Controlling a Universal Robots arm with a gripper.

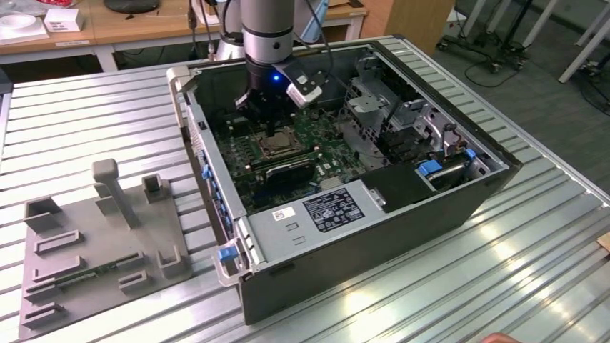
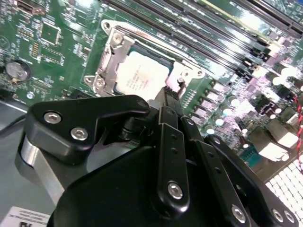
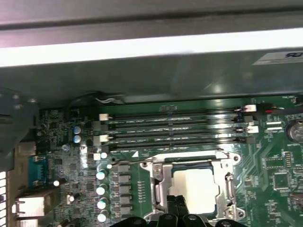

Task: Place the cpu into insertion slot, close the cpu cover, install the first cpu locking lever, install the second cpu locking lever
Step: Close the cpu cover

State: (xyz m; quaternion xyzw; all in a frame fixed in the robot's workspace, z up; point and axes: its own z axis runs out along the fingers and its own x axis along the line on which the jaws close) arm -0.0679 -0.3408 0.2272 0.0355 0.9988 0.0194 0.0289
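The cpu [image 2: 142,75] lies flat in the insertion slot [image 1: 276,147], its pale face up, and it also appears in the first wrist view [image 3: 199,187]. The cpu cover [image 2: 111,56] is down around it as a silvery frame [image 3: 160,182]. A thin wire lever [image 3: 180,155] runs along the socket's side nearest the memory slots. My gripper [image 2: 171,94] is shut with nothing visibly between its fingers. Its tips hover at the socket's edge, just over the cover frame, as seen in the first wrist view [image 3: 176,202] and the exterior view [image 1: 273,134].
Long black memory slots [image 3: 170,125] lie beside the socket. The open computer case [image 1: 205,164] walls in the board, with a drive cage [image 1: 381,114] toward the exterior view's right. A grey fixture tray [image 1: 96,236] sits on the slatted table at the exterior view's left.
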